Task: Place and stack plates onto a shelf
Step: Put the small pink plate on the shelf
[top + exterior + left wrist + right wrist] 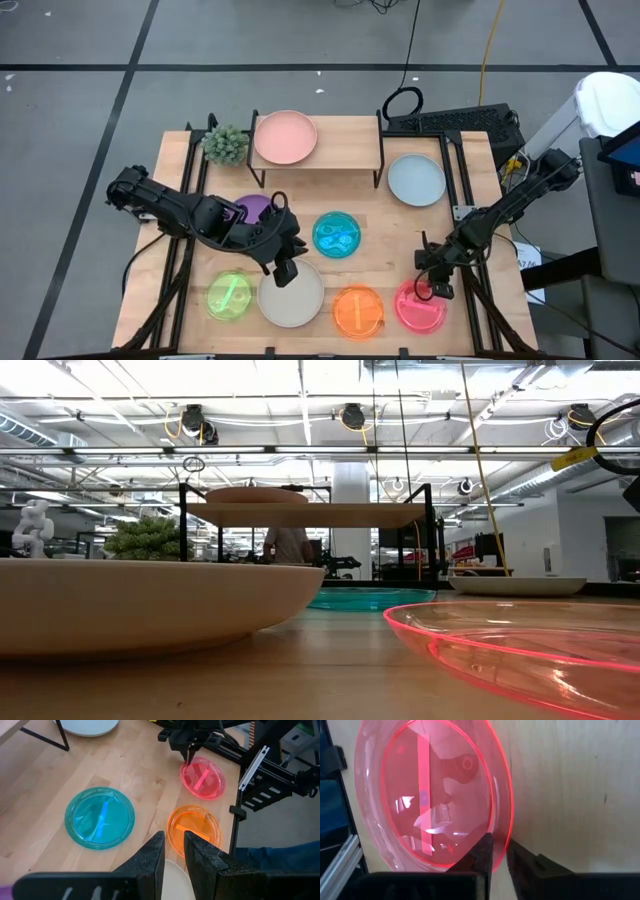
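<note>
At the lower right of the overhead frame, the right gripper (432, 290) bites the far rim of a small translucent hot-pink round plate (420, 306) lying flat on the light-wood bench (395, 225). In its wrist view the jaws straddle that rim, one finger inside the dish and one outside, closed nearly together on the thin edge. The plate appears to rest on the bench, not yet lifted.

The low light-wood shelf on thin dark legs (345, 150) stands at upper centre, well apart from the grip and up and to the left of it. A larger pale pink opaque plate (285, 137) already sits on the shelf's left half; the right half is bare. The carry, then, would probably run diagonally toward that bare half, past a grey-blue opaque plate (416, 180) lying between.

The left gripper (284, 268) hovers at lower centre, above the rim of a cream-white opaque plate (291, 294), its jaws a narrow gap apart and holding nothing. The right arm is by far the nearer to the pink dish.
</note>
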You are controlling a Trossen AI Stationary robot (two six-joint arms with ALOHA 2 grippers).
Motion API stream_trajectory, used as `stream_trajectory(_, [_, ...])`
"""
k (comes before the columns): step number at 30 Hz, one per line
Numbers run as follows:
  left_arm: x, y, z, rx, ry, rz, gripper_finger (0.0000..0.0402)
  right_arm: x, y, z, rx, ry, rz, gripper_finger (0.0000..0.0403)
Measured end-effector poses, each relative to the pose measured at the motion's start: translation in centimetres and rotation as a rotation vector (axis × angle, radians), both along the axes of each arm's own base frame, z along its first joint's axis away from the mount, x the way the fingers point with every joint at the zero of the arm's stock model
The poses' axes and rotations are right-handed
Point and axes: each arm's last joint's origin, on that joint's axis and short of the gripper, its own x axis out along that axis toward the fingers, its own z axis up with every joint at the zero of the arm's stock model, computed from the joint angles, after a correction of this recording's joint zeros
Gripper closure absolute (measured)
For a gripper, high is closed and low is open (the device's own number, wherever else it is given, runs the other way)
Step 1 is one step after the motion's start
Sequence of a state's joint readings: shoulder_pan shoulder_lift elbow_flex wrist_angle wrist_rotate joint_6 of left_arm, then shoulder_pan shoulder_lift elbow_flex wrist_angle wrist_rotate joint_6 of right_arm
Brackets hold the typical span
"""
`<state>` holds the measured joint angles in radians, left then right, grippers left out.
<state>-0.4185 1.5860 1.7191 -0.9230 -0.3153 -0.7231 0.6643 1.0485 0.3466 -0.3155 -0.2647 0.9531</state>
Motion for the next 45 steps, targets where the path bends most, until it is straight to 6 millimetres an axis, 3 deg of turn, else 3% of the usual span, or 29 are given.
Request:
stream_trajectory(3, [0.0, 0.0, 0.0, 0.004, 0.000, -0.003, 0.0325, 0.0, 0.0, 0.0, 0.009, 0.013, -0.025, 0.0398])
stream_trajectory(23, [0.1, 0.2, 0.0, 0.028, 0.001, -0.020, 0.0325, 0.6, 0.4, 2.2, 0.247, 0.022, -0.368, 0.0403])
stream_trajectory(32, [0.4, 1.1, 0.0, 0.037, 0.002, 0.005, 0.0325, 1.2, 0.4, 5.2, 0.352, -0.065, -0.517, 0.0403])
stream_trajectory(37, [0.6, 1.7, 0.0, 0.036, 0.002, 0.024, 0.0325, 1.5, 0.2, 6.9, 0.418, -0.109, -0.699, 0.0403])
stream_trajectory(45, [0.9, 2.4, 0.0, 0.035, 0.002, 0.048, 0.0325, 2.4, -0.9, 8.9, 0.443, -0.323, -0.919, 0.0403])
